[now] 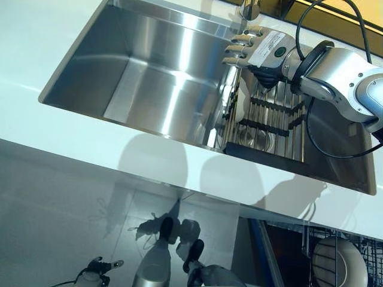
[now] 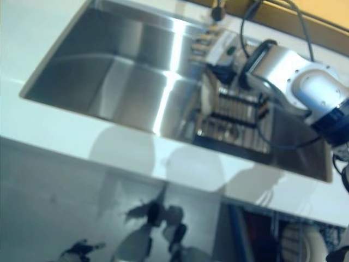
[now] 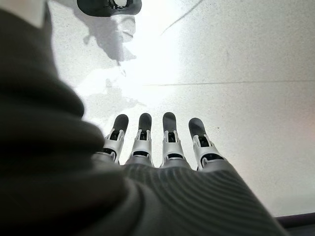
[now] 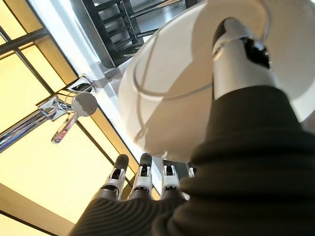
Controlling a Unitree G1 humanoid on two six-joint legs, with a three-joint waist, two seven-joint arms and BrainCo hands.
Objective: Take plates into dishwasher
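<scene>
A white plate (image 1: 238,106) stands on edge in the dark dish rack (image 1: 272,119) at the right end of the steel sink (image 1: 149,78). My right hand (image 1: 254,51) is over that plate. In the right wrist view the plate (image 4: 167,83) sits between the thumb (image 4: 241,54) on its face and the straight fingers (image 4: 142,177) behind its rim. The plate still rests in the rack. My left hand (image 3: 157,147) hangs low over the floor, with its fingers straight and empty.
A faucet (image 4: 69,110) stands behind the sink by the window. The white counter (image 1: 90,137) runs along the sink's front edge. The open dishwasher's wire rack (image 1: 311,239) shows at the lower right and holds a white dish (image 1: 341,266).
</scene>
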